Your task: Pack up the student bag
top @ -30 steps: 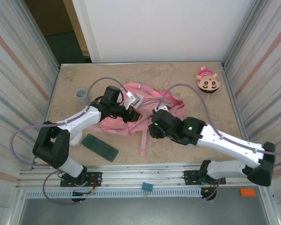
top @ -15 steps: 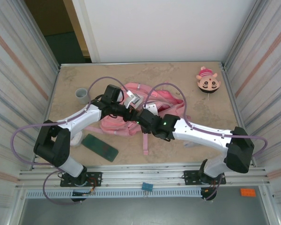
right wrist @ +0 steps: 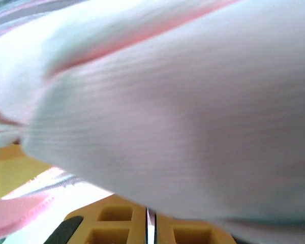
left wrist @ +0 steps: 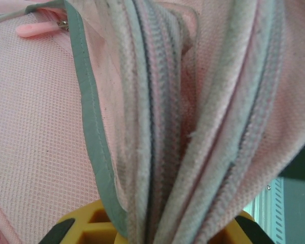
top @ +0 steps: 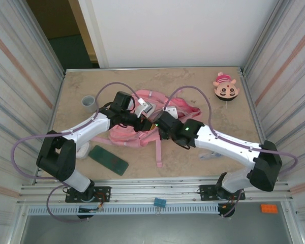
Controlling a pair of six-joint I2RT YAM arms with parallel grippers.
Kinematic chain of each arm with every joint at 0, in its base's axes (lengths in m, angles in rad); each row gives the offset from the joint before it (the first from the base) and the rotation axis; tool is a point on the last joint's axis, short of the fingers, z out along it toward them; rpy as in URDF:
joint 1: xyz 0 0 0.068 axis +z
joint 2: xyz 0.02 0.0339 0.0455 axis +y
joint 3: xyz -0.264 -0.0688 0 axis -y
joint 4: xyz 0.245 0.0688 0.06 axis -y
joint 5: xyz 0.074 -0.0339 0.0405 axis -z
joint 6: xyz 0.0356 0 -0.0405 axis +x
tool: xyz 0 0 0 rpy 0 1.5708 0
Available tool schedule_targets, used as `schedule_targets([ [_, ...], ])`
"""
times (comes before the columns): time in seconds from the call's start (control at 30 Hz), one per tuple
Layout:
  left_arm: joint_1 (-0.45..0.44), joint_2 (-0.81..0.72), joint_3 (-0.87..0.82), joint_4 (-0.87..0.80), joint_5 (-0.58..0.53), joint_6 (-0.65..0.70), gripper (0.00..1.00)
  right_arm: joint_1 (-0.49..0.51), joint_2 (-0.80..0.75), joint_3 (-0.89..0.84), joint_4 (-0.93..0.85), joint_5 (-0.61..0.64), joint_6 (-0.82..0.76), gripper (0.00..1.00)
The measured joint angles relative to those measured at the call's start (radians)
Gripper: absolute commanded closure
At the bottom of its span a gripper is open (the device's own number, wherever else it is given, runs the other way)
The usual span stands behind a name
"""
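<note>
The student bag (top: 127, 133), a large pink fabric backpack, lies in the middle of the table with a strap (top: 157, 152) trailing toward the near edge. My left gripper (top: 141, 123) is shut on a bunched fold of the bag's zip edge (left wrist: 157, 127), and the folds run down between its yellow fingers (left wrist: 81, 229). My right gripper (top: 160, 127) is pressed against the bag just right of the left one. Its yellow fingers (right wrist: 117, 223) stand shut with only a thin slit between them. Blurred pale pink fabric (right wrist: 183, 117) hangs over them and hides whether any is pinched.
A pink-and-tan plush (top: 225, 89) sits at the back right corner. A grey cup (top: 88, 103) stands at the left. A dark green flat case (top: 108, 159) and a white object (top: 83, 151) lie near the left arm. A small pale item (top: 211, 155) lies under the right arm.
My right gripper has moved from the bag's near right side up against the bag beside the left gripper, and its jaws have closed. The left gripper has kept its hold.
</note>
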Motion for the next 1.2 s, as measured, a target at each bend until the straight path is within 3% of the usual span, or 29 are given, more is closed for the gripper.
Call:
schedule_targets([
  [0.13,-0.006,-0.004,0.002,0.001,-0.014,0.003,1.00,-0.070,-0.059,-0.001,-0.011,-0.093,-0.040,1.00],
  [0.27,0.000,-0.013,0.000,-0.050,-0.023,0.023,1.00,-0.174,-0.090,-0.001,-0.076,-0.079,-0.068,1.00],
  [0.47,0.000,-0.029,-0.002,-0.079,-0.032,0.040,1.00,-0.230,-0.101,-0.001,-0.139,-0.107,-0.119,1.00],
  [0.5,0.000,-0.032,-0.002,-0.082,-0.035,0.043,1.00,-0.252,-0.106,-0.001,-0.145,-0.127,-0.135,0.95],
  [0.6,0.001,-0.038,-0.002,-0.086,-0.039,0.045,1.00,-0.287,-0.132,-0.002,-0.140,-0.206,-0.170,0.63],
  [0.63,0.001,-0.039,-0.002,-0.086,-0.040,0.044,1.00,-0.286,-0.145,-0.003,-0.133,-0.244,-0.174,0.59],
  [0.73,0.001,-0.040,-0.002,-0.085,-0.041,0.041,1.00,-0.254,-0.181,-0.007,-0.075,-0.348,-0.158,0.53],
  [0.8,0.001,-0.040,-0.002,-0.083,-0.042,0.029,1.00,-0.179,-0.195,-0.014,-0.029,-0.348,-0.133,0.52],
  [0.97,0.000,-0.040,-0.002,-0.070,-0.041,-0.022,1.00,0.003,-0.155,-0.016,-0.008,-0.236,-0.040,0.52],
  [1.2,0.000,-0.042,-0.001,-0.070,-0.039,-0.060,1.00,0.035,-0.034,-0.016,0.009,-0.098,0.033,0.51],
])
